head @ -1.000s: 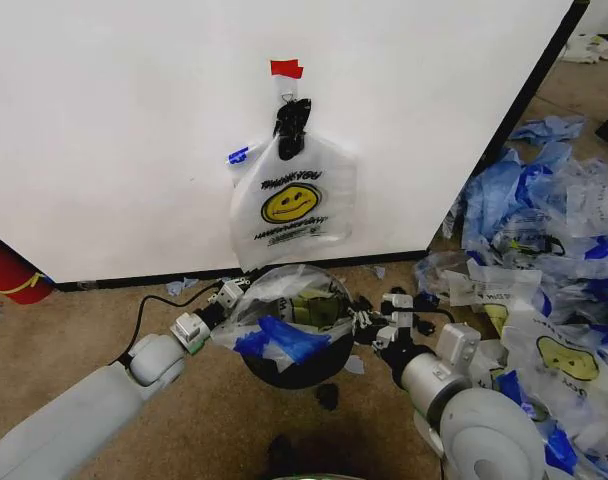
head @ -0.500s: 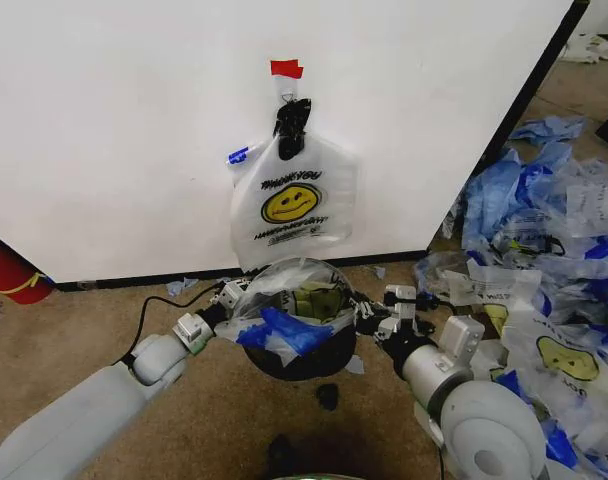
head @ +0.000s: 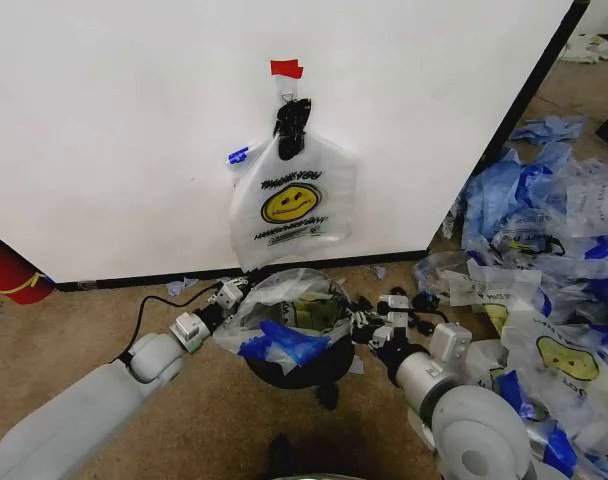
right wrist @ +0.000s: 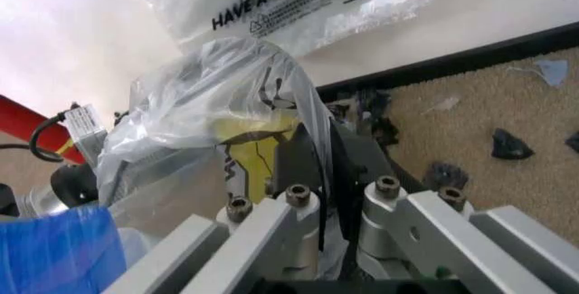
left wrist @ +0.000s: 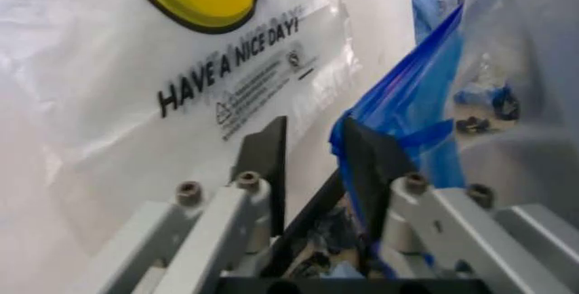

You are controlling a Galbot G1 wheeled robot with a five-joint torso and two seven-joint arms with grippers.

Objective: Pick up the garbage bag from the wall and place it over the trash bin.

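**Bag spread between both claws above the bin mouth**

Garbage bag (head: 289, 320), with its blue strips, sits spread over the trash bin (head: 294, 368) on the floor just below the wall, where a second smiley bag (head: 292, 205) hangs from a clip. Left claw (head: 234, 293) is opening at the bag's edge on the bin's left side; right claw (head: 362, 318) is clamped on plastic at the right side. The bag's mouth runs crosswise between them, so seating it seems to need both arms equally.
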